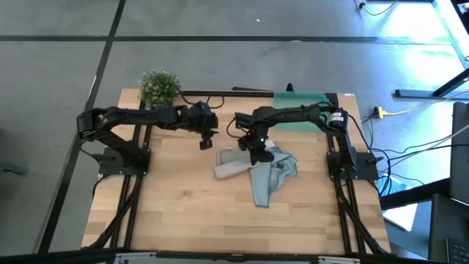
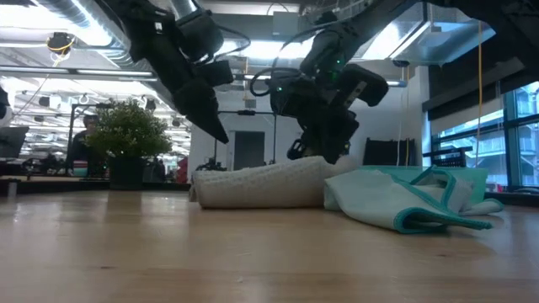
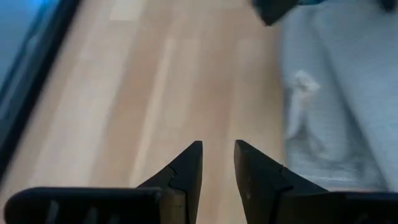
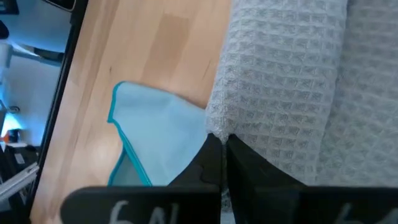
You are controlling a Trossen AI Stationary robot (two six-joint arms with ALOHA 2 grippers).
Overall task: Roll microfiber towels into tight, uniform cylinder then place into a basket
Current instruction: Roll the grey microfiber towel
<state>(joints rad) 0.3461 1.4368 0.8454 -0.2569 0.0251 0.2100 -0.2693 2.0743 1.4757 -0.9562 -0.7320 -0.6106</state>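
Observation:
The pale grey towel (image 1: pixel 233 163) lies rolled into a thick bundle on the middle of the table; in the low view it is a low roll (image 2: pixel 261 185). The light blue towel (image 1: pixel 272 176) lies crumpled beside it, toward the right and near edges, and touches its right end (image 2: pixel 404 202). My right gripper (image 4: pixel 222 146) is shut, its tips at the grey roll's right end (image 1: pixel 258 154). My left gripper (image 3: pixel 217 158) is open with nothing between its fingers. It hangs above bare wood just left of the roll (image 1: pixel 207 141). The teal basket (image 1: pixel 304 99) stands at the far right. My right gripper touches the grey roll with its shut fingertips (image 4: pixel 211 149) at the roll's edge (image 4: pixel 214 124), next to the light blue towel. The fingers slant down from the far right. The roll lies on the table. Whether any cloth is caught between the tips, I cannot tell.
A small potted plant (image 1: pixel 159 86) stands at the far left corner. A black rail runs along the far edge. Bare wood (image 1: pixel 183 213) stretches across the near half of the table.

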